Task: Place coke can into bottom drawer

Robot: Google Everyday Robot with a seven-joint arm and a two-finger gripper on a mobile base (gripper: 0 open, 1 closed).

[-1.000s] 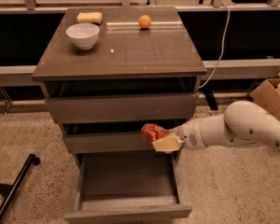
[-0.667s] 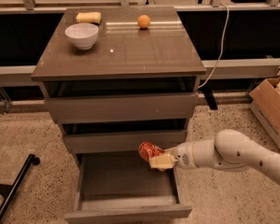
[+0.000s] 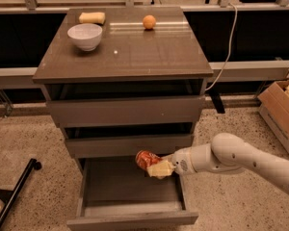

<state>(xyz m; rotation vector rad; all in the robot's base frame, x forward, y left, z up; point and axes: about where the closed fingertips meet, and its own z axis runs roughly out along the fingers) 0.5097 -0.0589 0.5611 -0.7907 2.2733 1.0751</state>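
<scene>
The red coke can (image 3: pixel 146 159) is held tilted in my gripper (image 3: pixel 155 166), just above the right rear part of the open bottom drawer (image 3: pixel 130 189). The gripper's pale fingers (image 3: pixel 160 169) are shut on the can's lower side. My white arm (image 3: pixel 241 161) reaches in from the right. The drawer is pulled out and its plain grey interior shows nothing inside. The two drawers above it are closed.
On the cabinet top (image 3: pixel 130 47) stand a white bowl (image 3: pixel 85 35), a yellow sponge (image 3: pixel 92 18) and an orange fruit (image 3: pixel 149 21). A cardboard box (image 3: pixel 282 112) sits on the floor at right. A black bar (image 3: pixel 12 196) lies at lower left. A white cable (image 3: pixel 226 57) hangs behind.
My gripper has carried the can downward and a little left, from the front of the middle drawer to just over the open bottom drawer.
</scene>
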